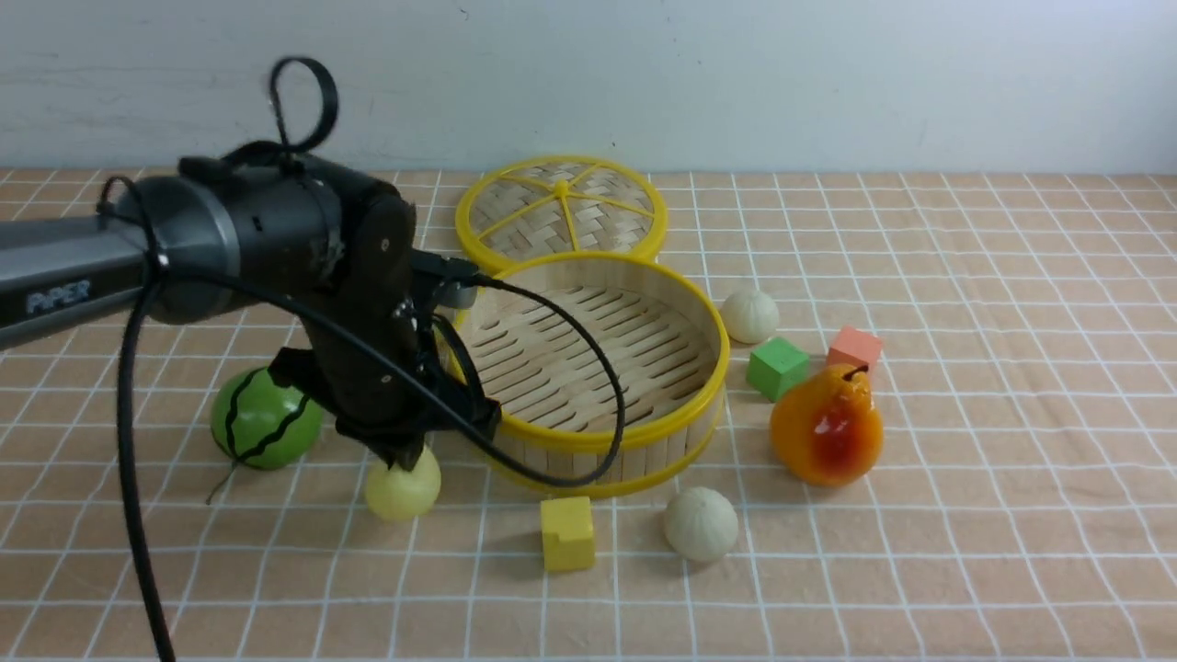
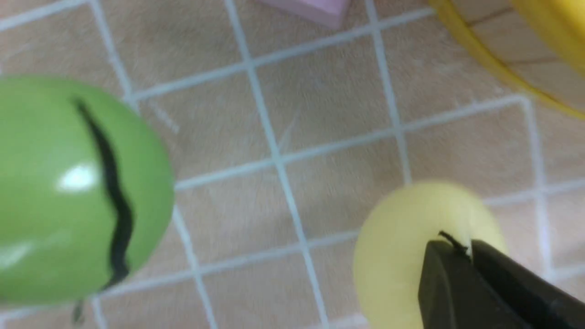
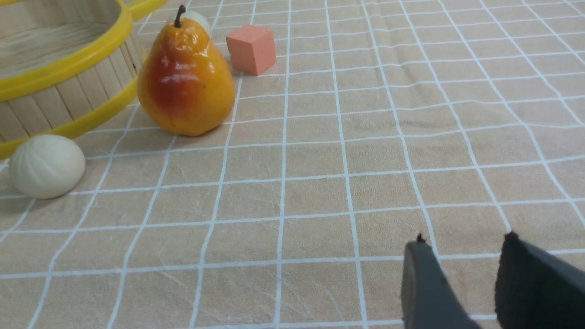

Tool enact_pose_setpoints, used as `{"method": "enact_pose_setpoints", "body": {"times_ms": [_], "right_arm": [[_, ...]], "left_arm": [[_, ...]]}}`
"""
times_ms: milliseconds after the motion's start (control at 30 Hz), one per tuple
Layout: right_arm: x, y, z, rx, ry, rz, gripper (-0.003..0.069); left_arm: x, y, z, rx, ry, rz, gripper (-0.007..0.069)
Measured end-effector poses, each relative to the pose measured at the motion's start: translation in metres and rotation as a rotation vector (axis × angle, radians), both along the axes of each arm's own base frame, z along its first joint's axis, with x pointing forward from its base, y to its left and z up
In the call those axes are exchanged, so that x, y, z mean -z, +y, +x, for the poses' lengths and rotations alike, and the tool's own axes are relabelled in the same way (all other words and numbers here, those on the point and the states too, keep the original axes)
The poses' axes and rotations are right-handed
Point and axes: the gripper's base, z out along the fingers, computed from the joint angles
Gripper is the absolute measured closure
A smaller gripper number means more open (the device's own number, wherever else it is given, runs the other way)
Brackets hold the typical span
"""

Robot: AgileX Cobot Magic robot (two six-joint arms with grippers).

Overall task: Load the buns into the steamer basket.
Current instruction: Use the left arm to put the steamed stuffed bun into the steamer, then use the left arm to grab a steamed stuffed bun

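Note:
The steamer basket (image 1: 607, 434) stands mid-table with nothing in it. A smooth pale yellow bun (image 1: 403, 489) lies on the cloth just left of its front wall. My left gripper (image 1: 405, 457) points down right over this bun. In the left wrist view its jaws (image 2: 461, 246) are shut together against the bun's top (image 2: 397, 256), not around it. One off-white pleated bun (image 1: 749, 315) lies right of the basket and another (image 1: 701, 524) in front of it. The second yellow bun is hidden. My right gripper (image 3: 464, 240) is open and empty over bare cloth.
The green striped watermelon ball (image 1: 267, 418) sits left of the left gripper. The woven lid (image 1: 561, 207) lies behind the basket. A yellow cube (image 1: 567, 533), a green cube (image 1: 777, 368), a salmon cube (image 1: 855, 348) and an orange pear (image 1: 828, 423) lie in front and to the right.

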Motion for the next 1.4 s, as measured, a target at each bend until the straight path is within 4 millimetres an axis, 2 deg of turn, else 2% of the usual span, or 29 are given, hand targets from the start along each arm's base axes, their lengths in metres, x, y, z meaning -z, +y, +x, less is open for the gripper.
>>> {"method": "enact_pose_setpoints", "body": {"times_ms": [133,200,233,300,367,400,433,467,500,600,667,800,967,1000,1033,1067,1100,1133,1167,1233,1300,1333,1367,1400], "right_arm": [[0.0,0.0,0.0,0.0,0.0,0.0,0.042],[0.0,0.0,0.0,0.0,0.0,0.0,0.042],[0.0,0.0,0.0,0.0,0.0,0.0,0.042],[0.0,0.0,0.0,0.0,0.0,0.0,0.042],[0.0,0.0,0.0,0.0,0.0,0.0,0.042],[0.0,0.0,0.0,0.0,0.0,0.0,0.042],[0.0,0.0,0.0,0.0,0.0,0.0,0.042],[0.0,0.0,0.0,0.0,0.0,0.0,0.042],[0.0,0.0,0.0,0.0,0.0,0.0,0.042],[0.0,0.0,0.0,0.0,0.0,0.0,0.042],[0.0,0.0,0.0,0.0,0.0,0.0,0.042],[0.0,0.0,0.0,0.0,0.0,0.0,0.042],[0.0,0.0,0.0,0.0,0.0,0.0,0.042],[0.0,0.0,0.0,0.0,0.0,0.0,0.042],[0.0,0.0,0.0,0.0,0.0,0.0,0.042],[0.0,0.0,0.0,0.0,0.0,0.0,0.042],[0.0,0.0,0.0,0.0,0.0,0.0,0.042],[0.0,0.0,0.0,0.0,0.0,0.0,0.042],[0.0,0.0,0.0,0.0,0.0,0.0,0.042],[0.0,0.0,0.0,0.0,0.0,0.0,0.042],[0.0,0.0,0.0,0.0,0.0,0.0,0.042],[0.0,0.0,0.0,0.0,0.0,0.0,0.042],[0.0,0.0,0.0,0.0,0.0,0.0,0.042],[0.0,0.0,0.0,0.0,0.0,0.0,0.042]], "left_arm": [[-0.052,-0.013,-0.004,0.051,-0.157,-0.11,0.0638],[-0.062,-0.02,-0.003,0.081,-0.195,-0.136,0.0638],[-0.065,-0.031,-0.001,0.121,-0.219,-0.157,0.0638],[-0.061,-0.04,0.003,0.154,-0.226,-0.16,0.0638],[-0.041,-0.055,0.018,0.183,-0.218,-0.153,0.0638],[-0.039,-0.056,0.019,0.183,-0.217,-0.153,0.0638],[-0.023,-0.061,0.031,0.19,-0.205,-0.132,0.0638],[-0.02,-0.062,0.032,0.19,-0.198,-0.13,0.0638],[-0.008,-0.064,0.043,0.194,-0.193,-0.105,0.0638],[0.012,-0.068,0.058,0.192,-0.163,-0.056,0.0626],[0.016,-0.069,0.061,0.192,-0.155,-0.047,0.0615],[0.019,-0.072,0.068,0.183,-0.144,-0.04,0.0489],[0.011,-0.07,0.064,0.149,-0.131,-0.048,0.024],[0.009,-0.07,0.064,0.149,-0.133,-0.05,0.024],[-0.002,-0.066,0.06,0.139,-0.136,-0.04,0.016],[-0.011,-0.064,0.057,0.133,-0.146,-0.038,0.0132],[-0.018,-0.062,0.056,0.124,-0.159,-0.037,0.0122],[-0.035,-0.054,0.053,0.097,-0.191,-0.03,0.0097],[-0.04,-0.051,0.053,0.085,-0.202,-0.027,0.0095],[-0.059,-0.027,0.057,0.022,-0.249,-0.025,0.0111],[-0.057,-0.001,0.068,-0.046,-0.243,-0.025,0.0158],[-0.049,0.012,0.075,-0.076,-0.219,-0.03,0.0183],[-0.049,0.011,0.075,-0.075,-0.219,-0.033,0.0188],[-0.036,0.025,0.085,-0.098,-0.188,-0.045,0.023]]}}
